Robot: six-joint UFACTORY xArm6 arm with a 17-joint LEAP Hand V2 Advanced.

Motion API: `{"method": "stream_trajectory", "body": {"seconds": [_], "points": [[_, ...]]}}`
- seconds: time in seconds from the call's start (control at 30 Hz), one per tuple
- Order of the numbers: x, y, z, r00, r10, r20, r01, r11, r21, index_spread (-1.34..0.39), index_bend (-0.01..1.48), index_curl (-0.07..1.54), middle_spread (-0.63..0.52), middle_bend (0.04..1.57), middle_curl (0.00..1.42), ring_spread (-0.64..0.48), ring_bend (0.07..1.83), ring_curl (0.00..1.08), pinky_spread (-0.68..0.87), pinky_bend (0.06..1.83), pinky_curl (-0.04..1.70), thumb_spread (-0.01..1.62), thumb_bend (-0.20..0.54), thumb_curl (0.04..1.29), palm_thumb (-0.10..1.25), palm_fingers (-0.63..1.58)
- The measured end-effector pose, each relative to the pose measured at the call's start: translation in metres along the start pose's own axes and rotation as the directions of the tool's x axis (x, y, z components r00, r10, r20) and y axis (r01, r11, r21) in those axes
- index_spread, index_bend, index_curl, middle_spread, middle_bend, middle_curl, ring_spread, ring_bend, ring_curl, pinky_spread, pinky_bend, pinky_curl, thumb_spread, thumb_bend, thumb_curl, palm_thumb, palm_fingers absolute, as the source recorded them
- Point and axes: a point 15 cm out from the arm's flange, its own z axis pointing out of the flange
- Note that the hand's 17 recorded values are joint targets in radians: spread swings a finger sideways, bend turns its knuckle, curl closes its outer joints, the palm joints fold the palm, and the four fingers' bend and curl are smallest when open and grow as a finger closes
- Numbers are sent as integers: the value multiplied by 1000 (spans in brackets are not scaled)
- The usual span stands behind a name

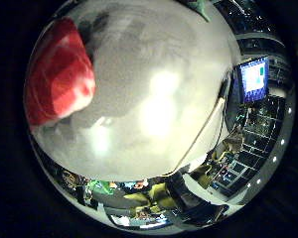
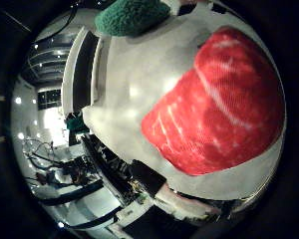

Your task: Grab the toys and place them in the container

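A red soft toy with pale stripes lies on the white table and fills much of the thumb side view, so it is close under the palm. The same red toy shows at the edge of the little finger side view. A green fuzzy toy lies further off on the table, and a sliver of it shows at the rim of the other view. No part of the hand shows in either view. A white container with a dark inside is in view at the table's edge.
The table's edge runs past a lit monitor and shelves in the room beyond. On the other side the table ends at a white ledge, with cluttered benches further back.
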Motion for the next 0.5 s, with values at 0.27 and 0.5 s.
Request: {"method": "stream_trajectory", "body": {"seconds": [0.27, 0.5], "points": [[20, 1, -1, 999, 7, -46, -5, 999, 37, -447, 182, 353, -213, 410, 391, -207, 624, 338, -45, 466, 254, 974, -23, 287, 427, 989], [57, 13, -37, 991, 53, -120, -39, 992, 118, -483, 578, 641, -261, 894, 651, -293, 1039, 556, -357, 1002, 509, 993, -23, 293, 489, 1219]]}}
